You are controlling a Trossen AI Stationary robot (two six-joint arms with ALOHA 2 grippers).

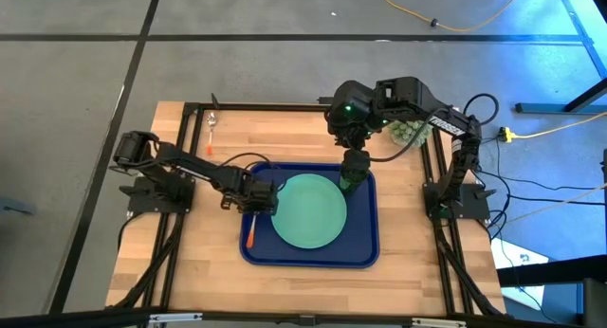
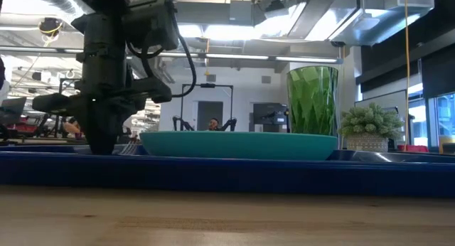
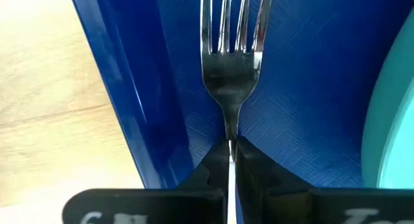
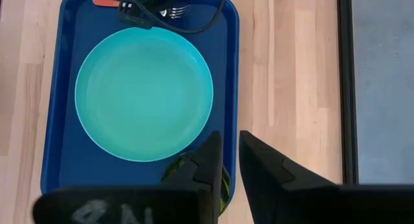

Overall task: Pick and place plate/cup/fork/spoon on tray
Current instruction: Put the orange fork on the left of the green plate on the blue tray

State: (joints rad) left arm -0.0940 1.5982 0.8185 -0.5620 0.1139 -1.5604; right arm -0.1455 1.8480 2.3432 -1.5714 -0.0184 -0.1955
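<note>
Left gripper: clamped on the neck of the slim silver fork with orange handle, low over the tray's left strip, just beside the plate.
Fork: tines pointing ahead past the fingertips, over the blue floor; orange handle trailing behind the gripper along the tray's left strip.
Right gripper: above the tray's far right corner, fingers narrowly parted, directly over the cup.
Small translucent dark-green cup: upright on the tray, just beside the plate's far right edge.
Round flat mint-green plate: lying centred on the tray.
Large dark-blue rectangular plastic tray: flat on the wooden table.
Orange-handled silver spoon: on the table near the far left corner, well apart from both grippers.
</note>
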